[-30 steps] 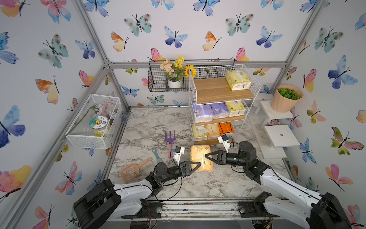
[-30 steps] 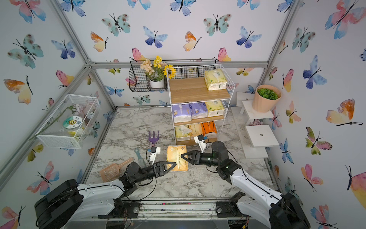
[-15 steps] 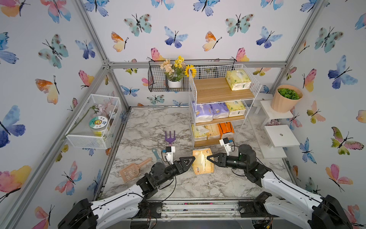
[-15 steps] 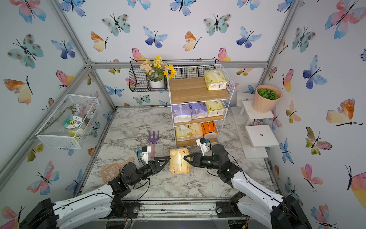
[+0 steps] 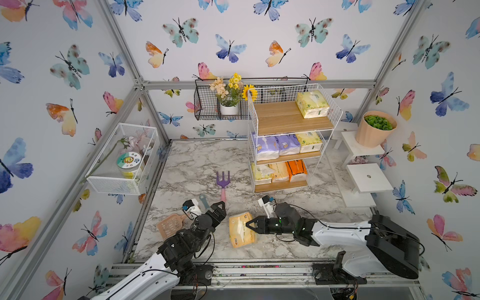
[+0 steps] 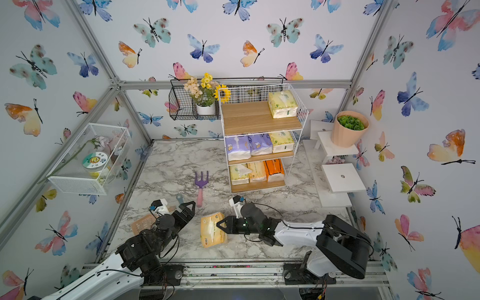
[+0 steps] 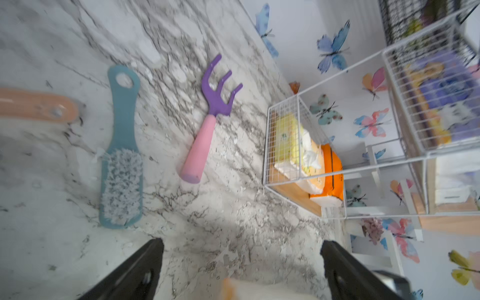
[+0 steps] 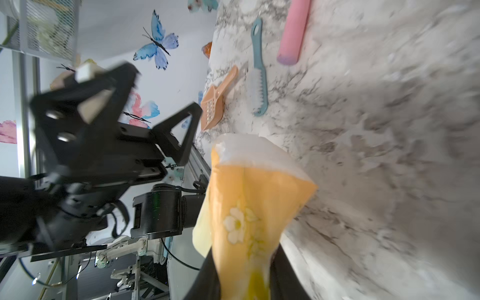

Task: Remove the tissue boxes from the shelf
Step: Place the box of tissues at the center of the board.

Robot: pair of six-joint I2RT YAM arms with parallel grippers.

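Marble tabletop (image 5: pixel 194 161), front edge: the peach-orange tissue pack (image 5: pixel 240 230) hangs above it, pinched at one end by the right gripper (image 5: pixel 250 226) — the left gripper (image 5: pixel 218 209) has let go, jaws wide. Seven other packs (image 5: pixel 267 148) wait on the shelf (image 5: pixel 291 119).

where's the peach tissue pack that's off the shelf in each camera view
Top view: peach tissue pack above the marble table, at the right claw's tips.
Top view: same spot, near side of the table.
Left wrist: only a sliver, between the open left claw's fingers.
Right wrist: large and close, pinched in the right claw.
Shared landmark: the pink-handled rake, in all four.
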